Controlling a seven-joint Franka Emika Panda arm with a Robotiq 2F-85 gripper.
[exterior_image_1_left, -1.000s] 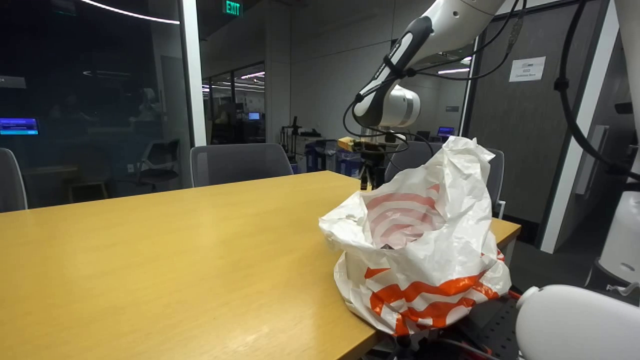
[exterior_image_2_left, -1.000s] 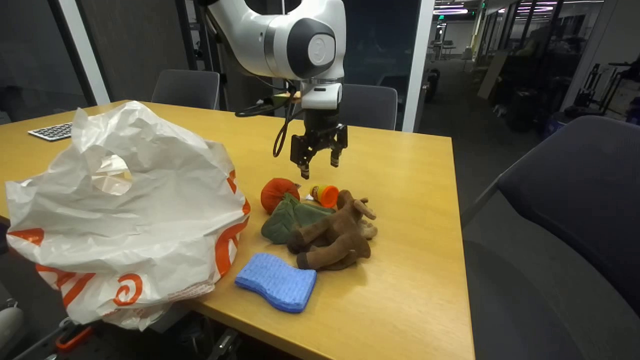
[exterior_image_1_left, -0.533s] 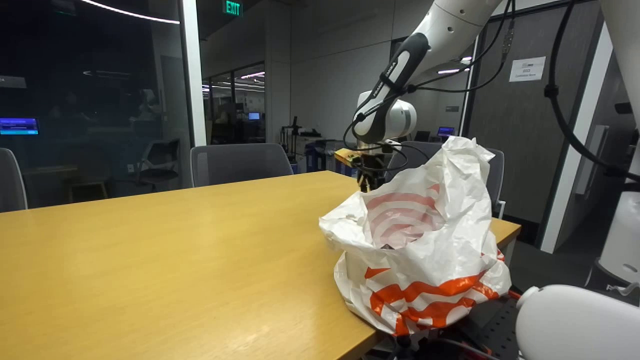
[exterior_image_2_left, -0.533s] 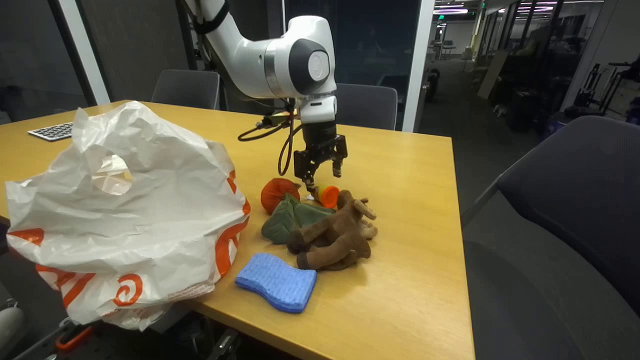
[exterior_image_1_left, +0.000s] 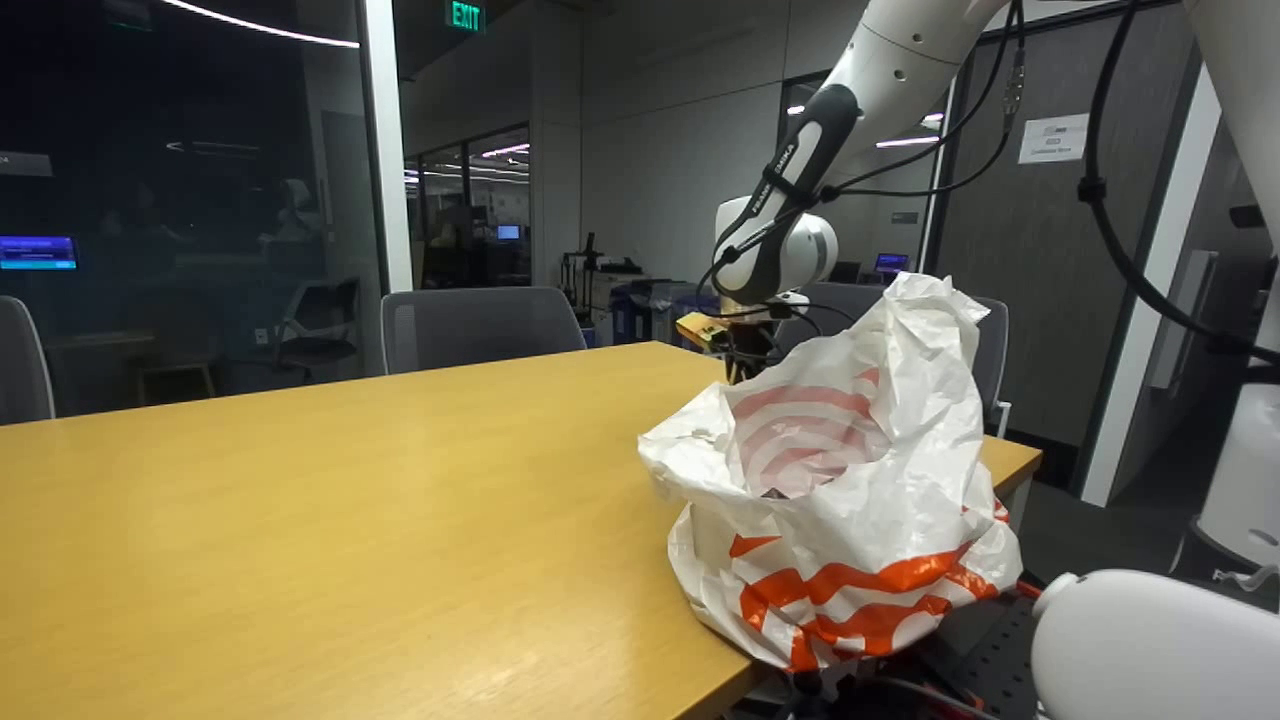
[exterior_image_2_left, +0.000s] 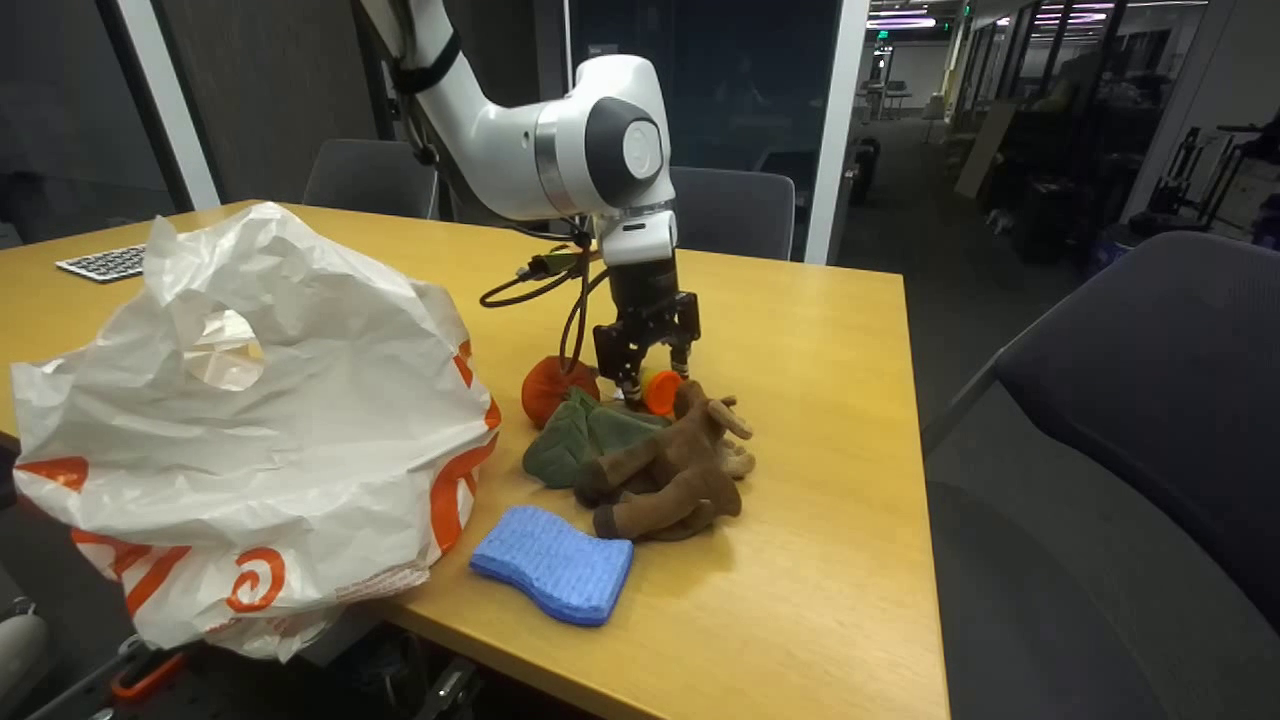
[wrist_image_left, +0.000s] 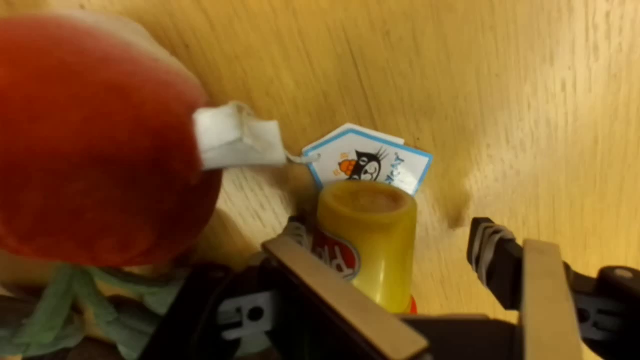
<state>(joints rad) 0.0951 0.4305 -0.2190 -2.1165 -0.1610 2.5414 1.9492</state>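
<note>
The tub (wrist_image_left: 372, 235) lies on its side on the table (exterior_image_2_left: 800, 600), right of the red ball (exterior_image_2_left: 553, 395) and just beyond the brown plush (exterior_image_2_left: 687, 458). It is glossy yellow, with a hollowed base turned to the top of the wrist view and a red oval label edged in white. In an exterior view its orange lid (exterior_image_2_left: 663, 392) faces the near side. The claw (exterior_image_2_left: 656, 383) has its fingers spread well apart, one on either side of the tub, with hold of nothing. In the wrist view a gap shows on the right; I cannot tell whether the left finger touches. That finger covers part of the label, and nearly all of the lid is hidden there. The base end covers part of a white tag (wrist_image_left: 367, 160). The ball is cut off at the left edge. In an exterior view the bag (exterior_image_1_left: 850, 530) blocks the tub and the fingertips.
</note>
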